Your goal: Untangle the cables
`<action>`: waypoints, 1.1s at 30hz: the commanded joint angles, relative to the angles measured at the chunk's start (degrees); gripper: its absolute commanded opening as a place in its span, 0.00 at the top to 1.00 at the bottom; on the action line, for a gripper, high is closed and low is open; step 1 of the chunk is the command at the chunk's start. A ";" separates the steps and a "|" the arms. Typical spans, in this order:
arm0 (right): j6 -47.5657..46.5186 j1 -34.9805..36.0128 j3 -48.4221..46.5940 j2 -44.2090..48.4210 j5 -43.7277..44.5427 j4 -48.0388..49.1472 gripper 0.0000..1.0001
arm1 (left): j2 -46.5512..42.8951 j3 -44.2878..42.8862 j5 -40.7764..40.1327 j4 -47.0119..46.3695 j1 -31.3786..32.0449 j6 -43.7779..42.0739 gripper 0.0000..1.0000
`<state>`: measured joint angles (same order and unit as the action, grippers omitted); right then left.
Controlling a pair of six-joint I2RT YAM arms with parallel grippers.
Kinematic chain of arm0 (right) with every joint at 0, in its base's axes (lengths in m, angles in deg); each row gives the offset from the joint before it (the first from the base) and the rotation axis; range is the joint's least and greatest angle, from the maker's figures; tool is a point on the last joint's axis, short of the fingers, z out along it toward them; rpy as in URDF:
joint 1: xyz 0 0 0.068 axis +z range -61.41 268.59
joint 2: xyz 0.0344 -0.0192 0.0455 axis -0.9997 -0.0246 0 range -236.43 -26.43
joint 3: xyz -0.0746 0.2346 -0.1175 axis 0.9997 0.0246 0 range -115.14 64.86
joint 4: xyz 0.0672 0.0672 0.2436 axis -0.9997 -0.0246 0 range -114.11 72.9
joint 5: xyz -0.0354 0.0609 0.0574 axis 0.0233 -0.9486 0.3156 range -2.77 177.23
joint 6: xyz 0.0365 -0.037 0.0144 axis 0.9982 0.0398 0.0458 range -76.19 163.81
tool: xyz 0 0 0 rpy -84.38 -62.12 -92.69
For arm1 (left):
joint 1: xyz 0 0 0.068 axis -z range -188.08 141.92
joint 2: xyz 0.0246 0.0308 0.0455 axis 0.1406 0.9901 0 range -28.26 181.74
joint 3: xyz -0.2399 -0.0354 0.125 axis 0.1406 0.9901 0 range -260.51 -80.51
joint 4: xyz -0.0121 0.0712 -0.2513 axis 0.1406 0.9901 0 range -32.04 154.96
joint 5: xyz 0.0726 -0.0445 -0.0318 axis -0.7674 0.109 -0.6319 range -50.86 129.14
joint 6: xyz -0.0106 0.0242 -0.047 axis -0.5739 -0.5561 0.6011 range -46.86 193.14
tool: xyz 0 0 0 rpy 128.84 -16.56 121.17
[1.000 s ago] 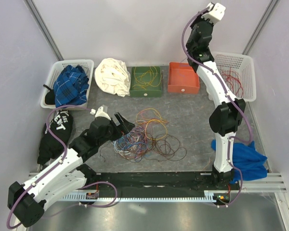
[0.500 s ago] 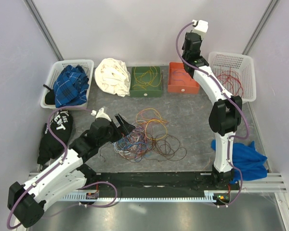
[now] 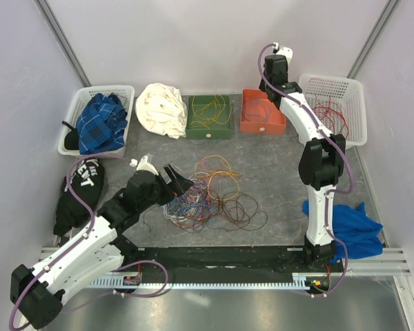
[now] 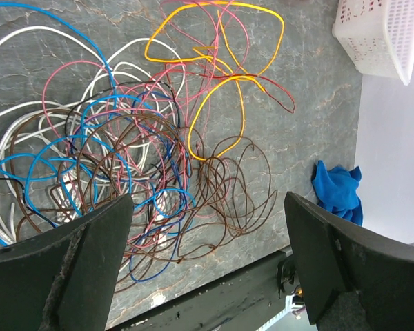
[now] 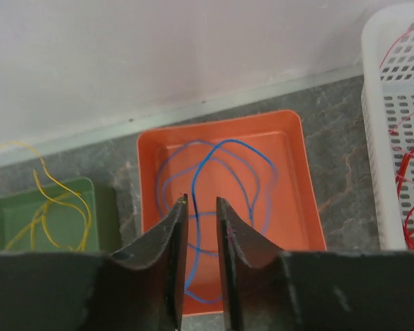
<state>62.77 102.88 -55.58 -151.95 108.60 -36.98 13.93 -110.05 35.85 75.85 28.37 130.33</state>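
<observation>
In the middle of the surface (image 3: 276, 179), the cable pile (image 3: 208, 198) lies just at 4 o'clock from the wide-open, empty left pincer (image 3: 181, 178), while the barely open right pincer (image 5: 200, 200) hangs far off over the orange tray (image 5: 293, 186).

Left wrist view, contents:
- Grey marbled table (image 4: 310, 124).
- Cable tangle (image 4: 124, 158), centre-left: blue, white, pink, brown and black strands looped over one another.
- Yellow cable (image 4: 190, 131), arching out of the tangle's upper right, crossed by pink.
- Brown loops (image 4: 224, 186), at the tangle's lower right edge.
- White basket (image 4: 376, 34), top right corner.
- Blue cloth (image 4: 337, 189), right edge.
- Left gripper (image 4: 208, 200), fingers (image 4: 90, 262) spread wide above the tangle, nothing between them.
</observation>
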 commanded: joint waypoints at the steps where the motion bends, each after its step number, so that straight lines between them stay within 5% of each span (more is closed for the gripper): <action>1: 1.08 0.13 -2.43 -0.79 -2.12 -3.32 0.60 | -0.45 0.80 1.01 -1.19 -0.06 1.35 0.03; 5: 0.99 0.04 -2.61 0.26 -1.68 -2.80 0.30 | -0.45 0.45 0.39 -1.19 -0.06 1.17 0.02; 11: -1.73 3.73 14.34 14.23 1.22 13.71 0.20 | 0.78 -0.08 -0.05 -1.10 -0.06 0.47 0.02; 17: -1.65 13.65 30.50 28.37 1.84 19.17 0.21 | -0.27 -1.22 -3.91 1.79 -0.06 -0.15 0.01; 24: 6.96 24.02 61.94 42.88 -4.13 29.36 0.29 | -2.82 -2.98 -7.60 6.18 -0.06 -1.20 0.00; 33: 4.68 27.64 71.93 43.17 -6.59 33.59 0.29 | -3.96 -2.19 -7.88 6.98 -0.06 0.11 0.01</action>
<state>67.17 130.44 16.26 -107.69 104.49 -9.44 9.98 -110.77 29.17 82.26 28.37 130.28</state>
